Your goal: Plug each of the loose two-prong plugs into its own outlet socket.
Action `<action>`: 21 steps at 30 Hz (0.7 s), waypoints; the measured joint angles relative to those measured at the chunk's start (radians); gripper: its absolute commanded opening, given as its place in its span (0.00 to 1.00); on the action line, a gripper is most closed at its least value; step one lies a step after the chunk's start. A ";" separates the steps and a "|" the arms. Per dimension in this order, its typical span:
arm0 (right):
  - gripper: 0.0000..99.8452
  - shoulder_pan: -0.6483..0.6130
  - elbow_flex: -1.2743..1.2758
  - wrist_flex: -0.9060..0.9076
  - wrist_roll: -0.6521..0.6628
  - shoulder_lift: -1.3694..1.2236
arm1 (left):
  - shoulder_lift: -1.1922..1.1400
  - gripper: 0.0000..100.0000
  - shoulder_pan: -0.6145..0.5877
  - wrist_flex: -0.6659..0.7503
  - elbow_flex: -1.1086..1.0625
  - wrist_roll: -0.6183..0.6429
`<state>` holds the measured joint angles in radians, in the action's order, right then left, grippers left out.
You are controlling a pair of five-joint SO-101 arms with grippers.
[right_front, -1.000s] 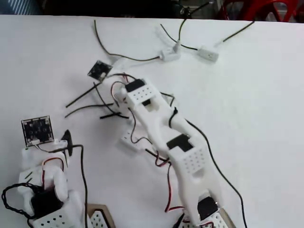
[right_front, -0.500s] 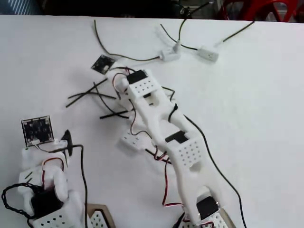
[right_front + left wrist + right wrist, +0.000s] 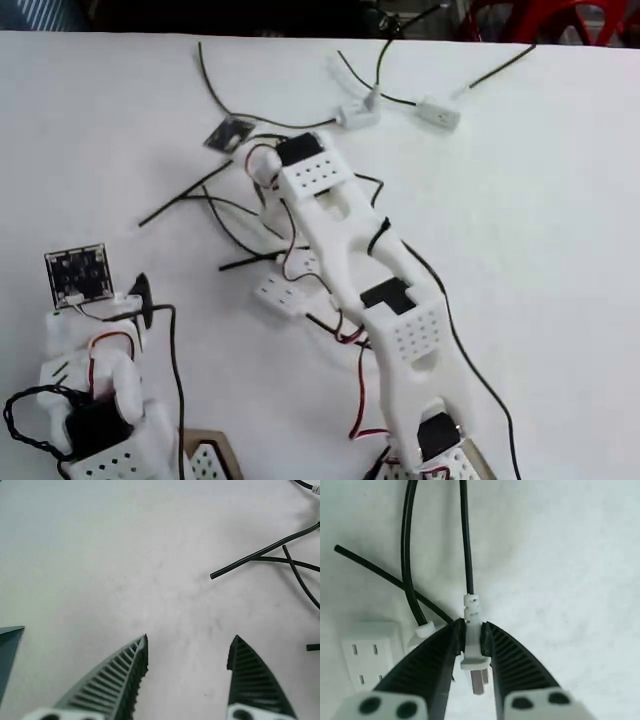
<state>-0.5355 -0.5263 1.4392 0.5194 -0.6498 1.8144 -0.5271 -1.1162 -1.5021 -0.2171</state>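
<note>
My right gripper [image 3: 472,645] is shut on a white two-prong plug [image 3: 471,652] and holds it above the table; its black cord [image 3: 466,540] runs away from the fingers and its prongs point back toward the wrist. A white outlet block [image 3: 367,657] lies close beside the gripper. A second white plug [image 3: 422,632] on a black cord lies between them. In the high view the right arm [image 3: 345,235] stretches from the near edge toward the middle of the table. My left gripper [image 3: 187,647] is open over bare table, at the near left [image 3: 142,292].
Loose black cords [image 3: 215,205] sprawl left of the right arm. A white outlet block [image 3: 283,293] lies beside the arm's middle. At the far side lie a small white plug piece [image 3: 357,115] and another white block [image 3: 437,112] on dark cords. Cord ends [image 3: 260,555] lie ahead of my left gripper.
The right arm has swung toward the far side and a little right, and the black cords have shifted with it. The left arm has not moved.
</note>
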 measured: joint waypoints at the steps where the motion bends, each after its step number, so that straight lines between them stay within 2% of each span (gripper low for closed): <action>1: 0.02 0.003 0.000 0.002 0.000 0.000 | 0.000 0.26 0.000 0.000 0.000 0.000; 8: 0.02 0.005 0.002 -0.064 0.002 -0.074 | 0.000 0.26 0.000 0.000 0.000 0.000; 13: 0.11 0.005 0.000 -0.083 0.002 -0.098 | 0.000 0.26 0.000 0.000 0.000 0.000; 21: 0.06 0.006 0.002 -0.058 0.002 -0.112 | 0.000 0.26 0.000 0.000 0.000 0.000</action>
<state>-0.5294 -0.5247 1.3809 0.5209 -0.7618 1.8144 -0.5271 -1.1162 -1.5021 -0.2171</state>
